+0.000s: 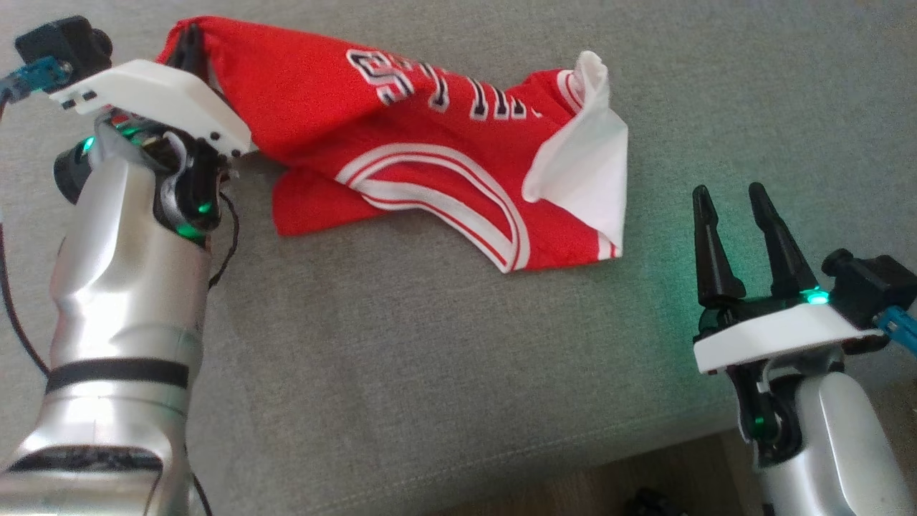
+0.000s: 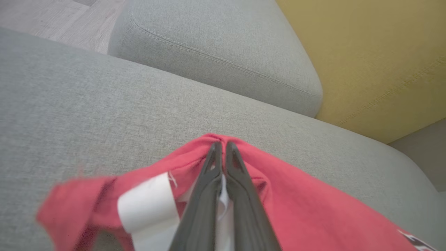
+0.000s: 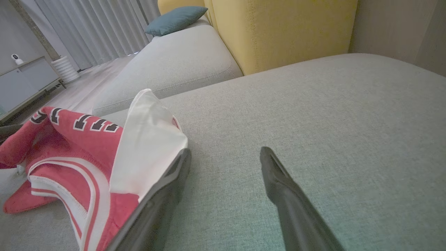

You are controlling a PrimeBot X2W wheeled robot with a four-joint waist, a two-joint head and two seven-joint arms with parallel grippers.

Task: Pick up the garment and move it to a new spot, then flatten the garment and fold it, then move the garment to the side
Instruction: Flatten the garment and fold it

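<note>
Left hand [image 2: 221, 144] pinched shut on a bunched red edge of garment [image 1: 401, 143], held up at far left of grey sofa seat [image 1: 430, 358]. Rest of garment crumpled on seat, white flap [image 1: 584, 154] turned up at right end. Right hand [image 1: 729, 195] wide, empty, just beside that flap.

Risks, judged:
- small pinch slipping under cloth weight during carry
- trailing end dragging and bunching further
- single-layer grip complicating flattening

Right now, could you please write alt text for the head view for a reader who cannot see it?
The left claw is shut on a corner of a red jersey, holding that end above a grey sofa cushion. The right claw sits open to its right, empty.
</note>
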